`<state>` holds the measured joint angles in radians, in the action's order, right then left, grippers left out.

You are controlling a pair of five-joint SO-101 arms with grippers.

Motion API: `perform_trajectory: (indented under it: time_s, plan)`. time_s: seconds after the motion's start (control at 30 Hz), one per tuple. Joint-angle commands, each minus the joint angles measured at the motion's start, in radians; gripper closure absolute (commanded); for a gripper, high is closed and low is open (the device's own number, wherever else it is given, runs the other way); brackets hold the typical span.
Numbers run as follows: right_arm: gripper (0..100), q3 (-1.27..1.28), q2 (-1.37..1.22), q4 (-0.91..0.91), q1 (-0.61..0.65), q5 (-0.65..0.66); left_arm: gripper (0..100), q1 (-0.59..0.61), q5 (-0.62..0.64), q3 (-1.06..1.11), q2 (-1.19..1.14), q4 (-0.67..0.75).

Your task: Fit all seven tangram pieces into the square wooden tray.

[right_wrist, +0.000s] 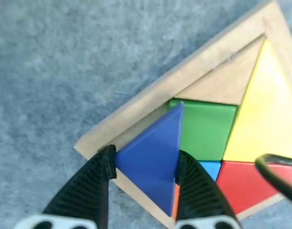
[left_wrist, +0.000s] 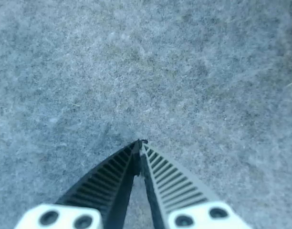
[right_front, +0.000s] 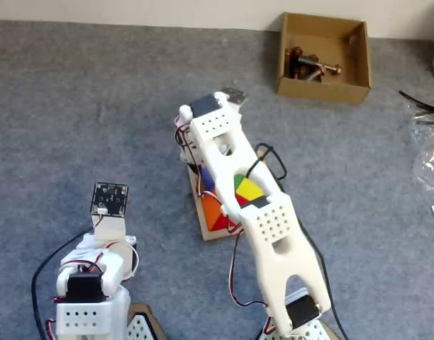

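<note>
Grey felt (right_front: 96, 106) covers the table, where the right arm (right_front: 274, 227) stretches forward above the square wooden tray (right_wrist: 203, 62), its gripper (right_wrist: 146, 160) clenched on a blue triangle (right_wrist: 153, 152) over one tray corner, while the left gripper (left_wrist: 140, 145) hangs pinched closed, empty, above bare felt.

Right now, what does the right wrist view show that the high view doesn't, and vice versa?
Right wrist view: the right gripper shut on the blue triangle, held over a corner of the wooden tray, and a bare wooden gap in the tray.
High view: the left arm off to the tray's side, a cardboard box at the far edge, and the right arm stretched over the tray.
Both: the tray, yellow triangle, green square and red piece.
</note>
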<state>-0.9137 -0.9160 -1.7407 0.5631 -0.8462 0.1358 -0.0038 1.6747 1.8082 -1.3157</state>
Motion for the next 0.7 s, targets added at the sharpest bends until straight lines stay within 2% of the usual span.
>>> perform_trajectory:
  time_s: [0.0, 0.2, 0.67]
  plan:
    - [98.7, -0.102, 0.030, -0.016, 0.041, -0.002, 99, 0.013, 0.005, 0.022, 0.013, -0.005]
    - [98.7, -0.199, 0.030, -0.019, 0.045, -0.008, 99, 0.013, 0.005, 0.022, 0.013, -0.005]
    - [98.5, -0.199, 0.025, -0.019, 0.045, -0.002, 99, 0.013, 0.005, 0.022, 0.013, -0.005]
